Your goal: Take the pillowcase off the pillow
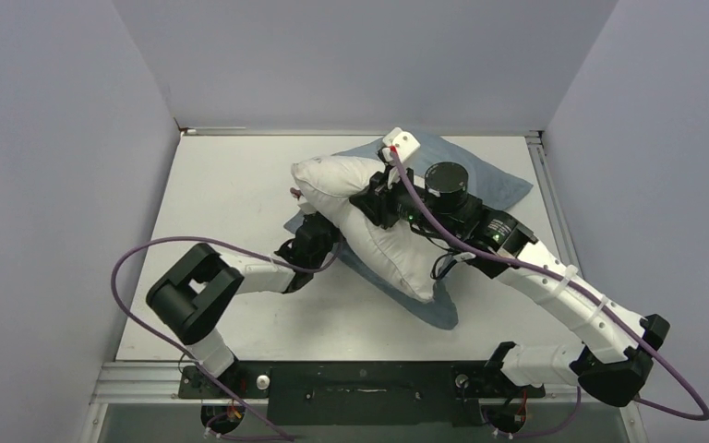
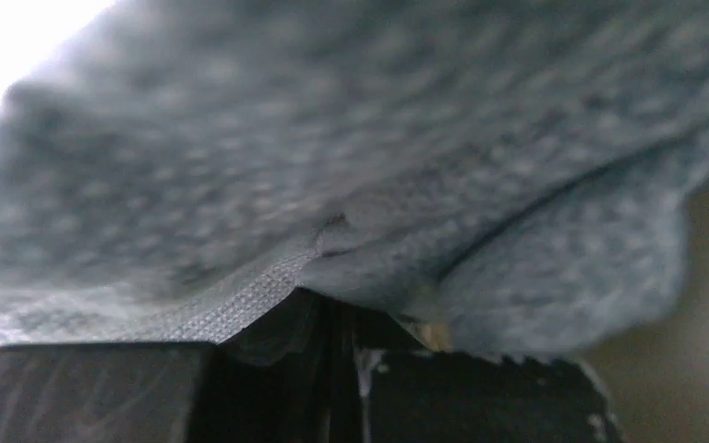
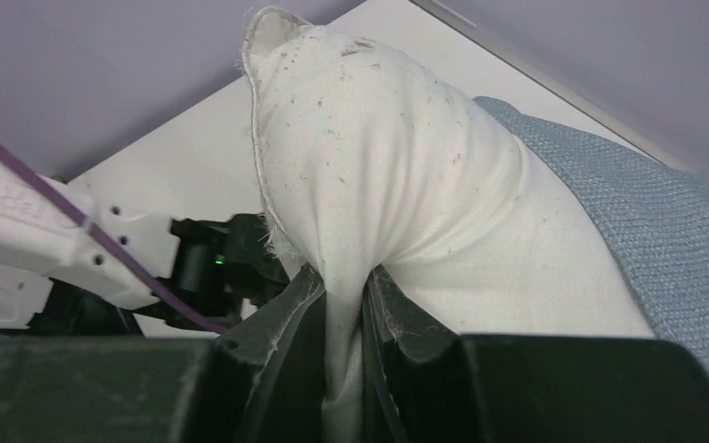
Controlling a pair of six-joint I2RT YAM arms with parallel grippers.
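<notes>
pillow (image 1: 383,249) atop pillowcase (image 1: 508,189), table (image 1: 231,185) centre

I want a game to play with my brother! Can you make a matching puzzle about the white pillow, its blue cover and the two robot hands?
Things:
1. plump white cloth pillow
2. soft grey-blue cloth pillowcase
3. left gripper
4. right gripper

States:
A. shut on white fabric
B. lies underneath, on the flat white table
C. shut on grey-blue cloth
D. lies on top, uncovered

Pairs: 1-D, 2-B, 3-C, 4-A

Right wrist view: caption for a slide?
Right pincer shut on a fold of the white pillow, grey-blue pillowcase beside it.
</notes>
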